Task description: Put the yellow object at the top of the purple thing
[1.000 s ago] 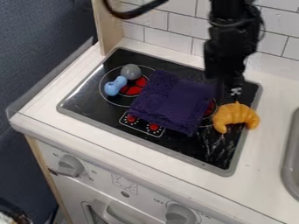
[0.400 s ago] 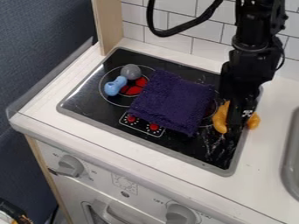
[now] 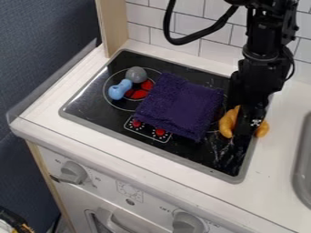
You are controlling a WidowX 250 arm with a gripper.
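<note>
My black gripper [image 3: 246, 125] hangs low over the right side of the stovetop, directly over the yellow croissant-shaped object [image 3: 228, 122]. It hides the croissant's middle, while one end shows to the left of it and the other to the right. Just left of the gripper, the purple cloth [image 3: 180, 105] lies spread flat across the middle of the stove, with nothing on top of it.
A blue and grey toy piece [image 3: 120, 89] rests on the stove's left burner [image 3: 141, 91]. A metal sink edge [image 3: 298, 168] stands at the far right. White tiles [image 3: 184, 28] rise behind the counter, and a wooden post [image 3: 112, 27] stands at the back left.
The gripper has come right and down from behind the croissant to a place over it. Between the last two frames the croissant has shifted slightly left. The cloth has stayed put.
</note>
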